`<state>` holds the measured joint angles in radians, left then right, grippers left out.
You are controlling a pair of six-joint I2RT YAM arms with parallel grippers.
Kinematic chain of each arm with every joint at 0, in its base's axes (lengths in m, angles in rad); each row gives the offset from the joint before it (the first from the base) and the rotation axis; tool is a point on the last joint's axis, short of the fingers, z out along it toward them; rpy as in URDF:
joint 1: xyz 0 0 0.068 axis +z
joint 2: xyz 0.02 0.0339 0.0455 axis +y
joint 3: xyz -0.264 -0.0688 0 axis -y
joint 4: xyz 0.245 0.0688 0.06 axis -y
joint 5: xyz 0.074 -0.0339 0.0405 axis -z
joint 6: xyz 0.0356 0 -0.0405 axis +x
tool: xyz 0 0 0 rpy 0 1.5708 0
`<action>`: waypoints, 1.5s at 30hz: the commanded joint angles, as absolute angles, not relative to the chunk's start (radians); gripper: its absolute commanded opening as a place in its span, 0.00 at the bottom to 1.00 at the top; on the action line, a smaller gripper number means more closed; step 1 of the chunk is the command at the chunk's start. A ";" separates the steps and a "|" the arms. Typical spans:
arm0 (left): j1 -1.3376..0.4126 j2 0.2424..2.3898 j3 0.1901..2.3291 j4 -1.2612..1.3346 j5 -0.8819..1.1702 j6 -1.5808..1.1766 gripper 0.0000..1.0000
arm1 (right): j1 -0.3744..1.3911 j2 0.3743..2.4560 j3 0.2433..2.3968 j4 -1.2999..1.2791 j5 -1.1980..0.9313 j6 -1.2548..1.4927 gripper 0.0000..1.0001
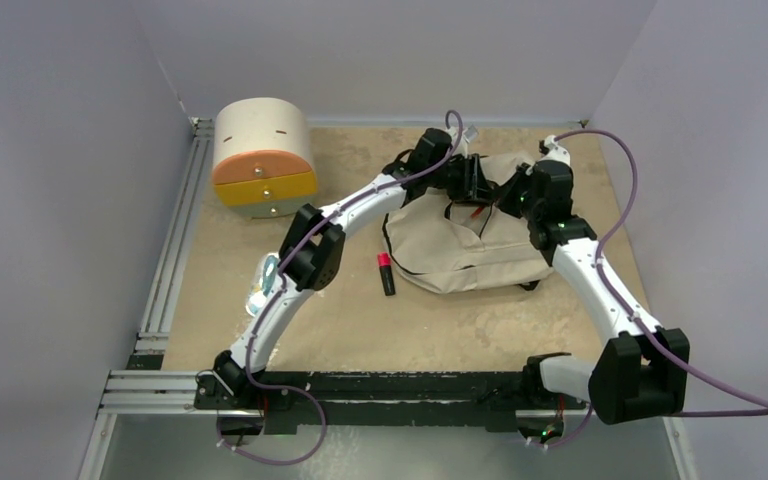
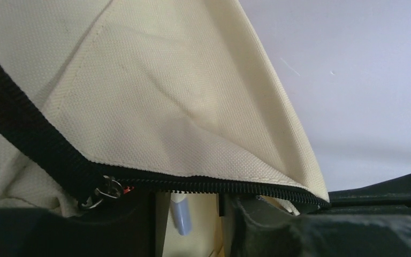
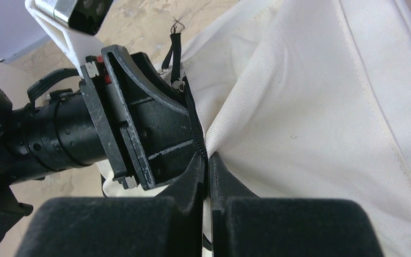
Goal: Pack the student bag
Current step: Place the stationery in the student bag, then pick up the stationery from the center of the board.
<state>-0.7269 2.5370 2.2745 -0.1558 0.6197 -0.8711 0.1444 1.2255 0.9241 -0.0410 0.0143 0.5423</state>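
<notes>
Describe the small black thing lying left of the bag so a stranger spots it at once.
Find the big beige bag toward the back of the table. On the bare tabletop just off its left edge lies a short marker. Its black body and pink-red far end stand out from the pale bag and tabletop.

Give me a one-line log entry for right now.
task: pack student bag | right gripper: shut on zipper edge | left gripper: fingers apart at bag opening | marker: on table beside bag, not packed

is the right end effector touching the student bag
Touching. The right wrist view shows the right end effector pinching the student bag at its zipper edge.
</notes>
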 commanded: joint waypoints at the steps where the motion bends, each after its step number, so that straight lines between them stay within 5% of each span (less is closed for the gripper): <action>1: -0.723 2.449 2.217 -0.086 0.620 -0.838 0.38 | 0.156 1.171 0.938 0.046 0.032 0.560 0.00; 10: -0.715 2.262 2.082 -0.211 0.528 -0.679 0.44 | 0.156 1.159 0.945 0.034 0.098 0.570 0.00; 25: -0.684 1.538 1.210 -0.375 0.005 -0.592 0.45 | 0.144 1.227 1.064 -0.081 0.474 0.594 0.00; 45: -0.807 1.771 1.229 -0.515 -0.141 -0.735 0.47 | 0.118 1.204 0.999 -0.032 0.412 0.589 0.00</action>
<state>-0.7750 1.7298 1.1660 -0.4976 -0.0841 -0.6888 0.1280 1.2514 0.9958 -0.1295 0.3943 0.5873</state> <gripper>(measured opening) 0.465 0.015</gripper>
